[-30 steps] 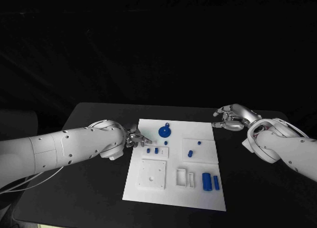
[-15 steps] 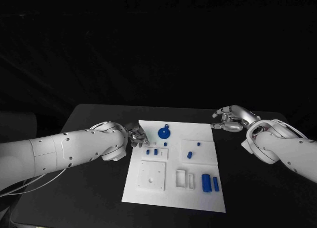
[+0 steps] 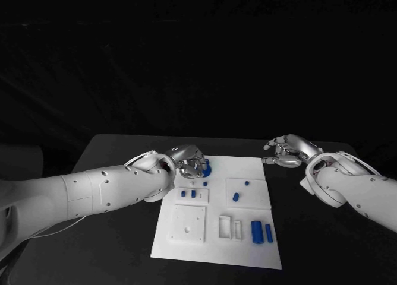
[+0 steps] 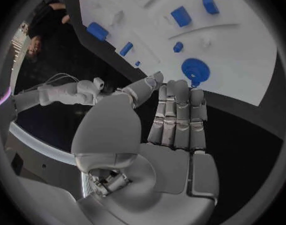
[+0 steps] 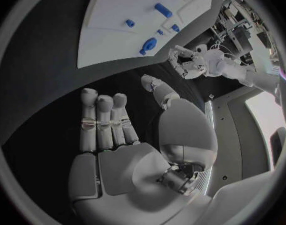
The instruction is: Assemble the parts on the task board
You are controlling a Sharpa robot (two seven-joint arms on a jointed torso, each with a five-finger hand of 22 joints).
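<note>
The white task board (image 3: pixel 243 167) lies in the middle of the black table. A blue round part (image 3: pixel 206 171) sits near its far left corner, partly hidden by my left hand (image 3: pixel 191 162), which hovers over it. In the left wrist view that hand (image 4: pixel 175 119) holds nothing, its fingers straight with the tips just short of the round part (image 4: pixel 195 70). Two small blue pieces (image 3: pixel 188 193) stand in a recess, another (image 3: pixel 236 195) lies mid-board, and two blue cylinders (image 3: pixel 262 232) lie near the front right. My right hand (image 3: pixel 285 151) floats empty off the board's far right corner, fingers apart (image 5: pixel 108 130).
A raised white square block (image 3: pixel 190 222) and a slotted white block (image 3: pixel 232 227) sit on the board's near half. Black tabletop (image 3: pixel 121 261) lies on both sides of the board. The right wrist view shows the board (image 5: pixel 118 15) and my left hand (image 5: pixel 190 60) beyond it.
My left hand has moved from the board's left edge towards the far side and now hovers over the blue round part. The right hand has hardly moved.
</note>
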